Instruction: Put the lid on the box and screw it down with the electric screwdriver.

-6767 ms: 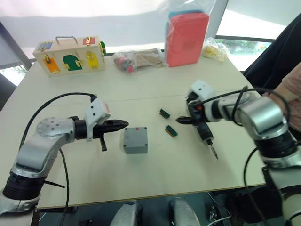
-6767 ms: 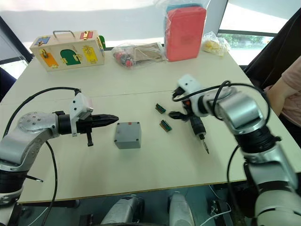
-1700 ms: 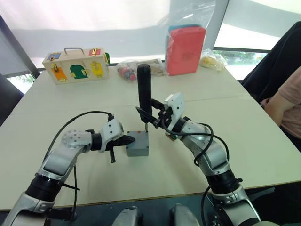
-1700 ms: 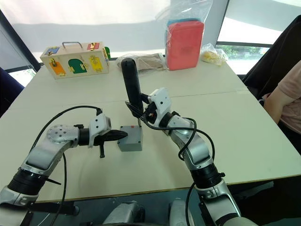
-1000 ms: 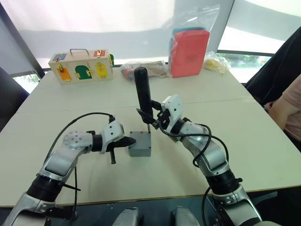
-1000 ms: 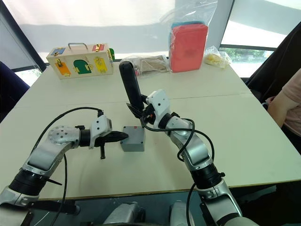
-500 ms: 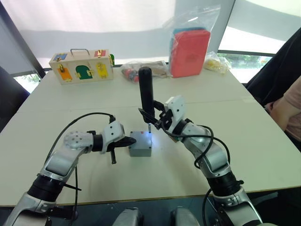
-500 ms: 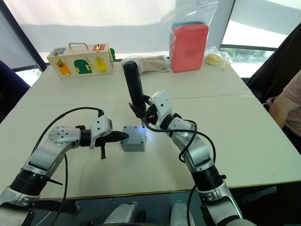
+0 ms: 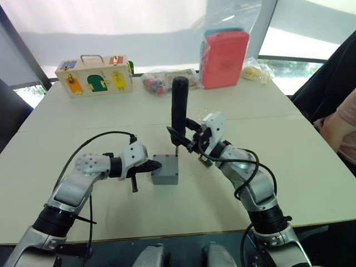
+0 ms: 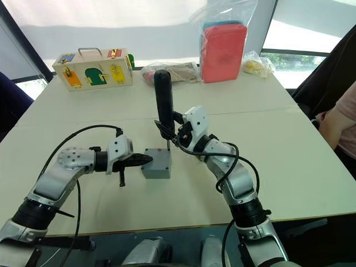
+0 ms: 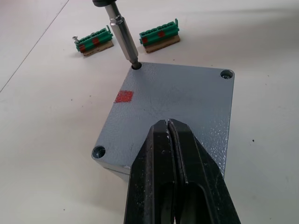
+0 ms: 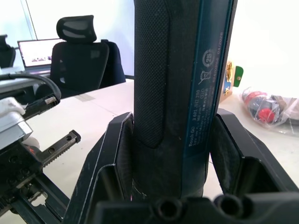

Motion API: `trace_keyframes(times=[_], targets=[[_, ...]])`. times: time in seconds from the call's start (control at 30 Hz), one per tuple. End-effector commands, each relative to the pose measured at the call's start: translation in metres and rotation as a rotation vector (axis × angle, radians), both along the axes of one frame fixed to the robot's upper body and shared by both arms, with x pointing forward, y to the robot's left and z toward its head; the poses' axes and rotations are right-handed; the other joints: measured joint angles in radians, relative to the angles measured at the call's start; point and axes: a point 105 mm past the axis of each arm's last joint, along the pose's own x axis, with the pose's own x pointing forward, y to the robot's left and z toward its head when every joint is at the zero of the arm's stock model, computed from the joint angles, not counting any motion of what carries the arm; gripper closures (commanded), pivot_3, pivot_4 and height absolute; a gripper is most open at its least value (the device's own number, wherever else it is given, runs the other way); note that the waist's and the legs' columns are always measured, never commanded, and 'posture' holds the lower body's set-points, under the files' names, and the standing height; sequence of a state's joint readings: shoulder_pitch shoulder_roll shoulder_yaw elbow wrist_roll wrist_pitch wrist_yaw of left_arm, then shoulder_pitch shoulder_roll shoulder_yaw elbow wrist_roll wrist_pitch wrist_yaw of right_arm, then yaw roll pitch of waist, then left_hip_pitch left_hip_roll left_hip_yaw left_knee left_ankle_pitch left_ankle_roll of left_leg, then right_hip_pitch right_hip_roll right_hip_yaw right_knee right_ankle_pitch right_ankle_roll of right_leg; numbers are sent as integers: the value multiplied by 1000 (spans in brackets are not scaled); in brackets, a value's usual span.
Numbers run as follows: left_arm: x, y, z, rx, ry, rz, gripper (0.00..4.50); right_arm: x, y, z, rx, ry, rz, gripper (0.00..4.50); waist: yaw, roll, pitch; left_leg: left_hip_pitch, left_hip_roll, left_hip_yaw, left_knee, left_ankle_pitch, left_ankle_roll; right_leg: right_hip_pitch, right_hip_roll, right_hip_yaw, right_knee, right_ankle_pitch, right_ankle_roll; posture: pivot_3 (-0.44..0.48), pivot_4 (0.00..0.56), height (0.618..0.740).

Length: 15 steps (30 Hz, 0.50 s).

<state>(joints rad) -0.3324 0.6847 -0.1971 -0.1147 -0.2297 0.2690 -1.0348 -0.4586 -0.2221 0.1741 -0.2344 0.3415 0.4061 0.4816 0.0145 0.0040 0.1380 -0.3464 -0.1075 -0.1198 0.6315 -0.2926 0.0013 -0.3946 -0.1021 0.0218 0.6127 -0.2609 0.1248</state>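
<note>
The grey lid [image 11: 177, 102], with a small red mark on top and screw holes at its corners, lies on the grey box [image 9: 164, 179] at mid-table. My left gripper [image 11: 167, 122] is shut, its tips resting on the lid's left side. The black electric screwdriver [image 9: 179, 105] stands nearly upright with my right gripper [image 9: 182, 137] shut around its lower body. Its metal bit [image 11: 125, 39] sits in a far corner screw hole of the lid. In the right wrist view the screwdriver [image 12: 180, 79] sits between the two fingers.
Two green terminal blocks [image 11: 93, 42] [image 11: 160, 36] lie to the right of the box. At the table's far side stand a wooden box with coloured doors [image 9: 93, 75], a clear bag of parts [image 9: 164, 82] and a red pack in plastic [image 9: 224, 50]. A person [image 9: 339, 125] sits at the right.
My right gripper lifted the screwdriver off the table and stood it over the box. In the last half second it shifted slightly right and more upright. The left gripper keeps pressing on the lid.
</note>
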Motion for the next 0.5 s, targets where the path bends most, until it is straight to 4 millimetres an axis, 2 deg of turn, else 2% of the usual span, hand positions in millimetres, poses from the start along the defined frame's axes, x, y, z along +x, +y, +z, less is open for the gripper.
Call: trace_keyframes(times=[0.03,0.07,0.1,0.13,0.2,0.23,0.37,0.5], targets=[[-4,4,-13,40,68,11,4500,2,-19,48,74,-75,-34,2666,1,0,2,-6,0,-1,1,1,1,-6,0,-1,0,1,-1,0,150,740],[-3,3,-4,26,50,5,4500,1,-24,68,112,-87,-27,2666,1,0,6,-11,0,-1,1,2,0,-12,0,-1,1,4,0,0,150,740],[-3,3,5,11,30,-3,4500,0,-29,83,124,-89,-19,2666,1,1,10,-14,0,-1,1,3,-1,-15,1,-1,2,11,-8,0,150,740],[-2,2,15,-5,13,-9,4500,1,-35,92,124,-71,-18,2666,0,2,13,-18,0,-1,2,3,-1,-16,1,-1,2,12,-8,0,150,740],[-1,2,28,-24,-11,-12,4500,5,-47,96,85,-21,-45,2666,0,0,17,-36,-1,-1,5,7,-5,-32,3,-2,4,19,-8,0,150,740],[-1,2,34,-30,-23,-14,4500,8,-54,96,69,16,-70,2666,-1,0,17,-41,0,-2,6,10,-12,-36,4,-3,4,20,-9,0,150,740],[-1,5,56,-48,-71,-21,4500,20,-88,83,-23,209,-205,2666,-8,-2,22,-46,1,-2,1,10,-12,-44,4,-2,1,19,-10,0,150,740],[-4,7,76,-72,-105,-42,4500,22,-123,48,-219,450,-350,2666,-11,-1,32,-51,1,-1,1,11,-12,-49,3,-1,1,19,-10,0,150,740]])
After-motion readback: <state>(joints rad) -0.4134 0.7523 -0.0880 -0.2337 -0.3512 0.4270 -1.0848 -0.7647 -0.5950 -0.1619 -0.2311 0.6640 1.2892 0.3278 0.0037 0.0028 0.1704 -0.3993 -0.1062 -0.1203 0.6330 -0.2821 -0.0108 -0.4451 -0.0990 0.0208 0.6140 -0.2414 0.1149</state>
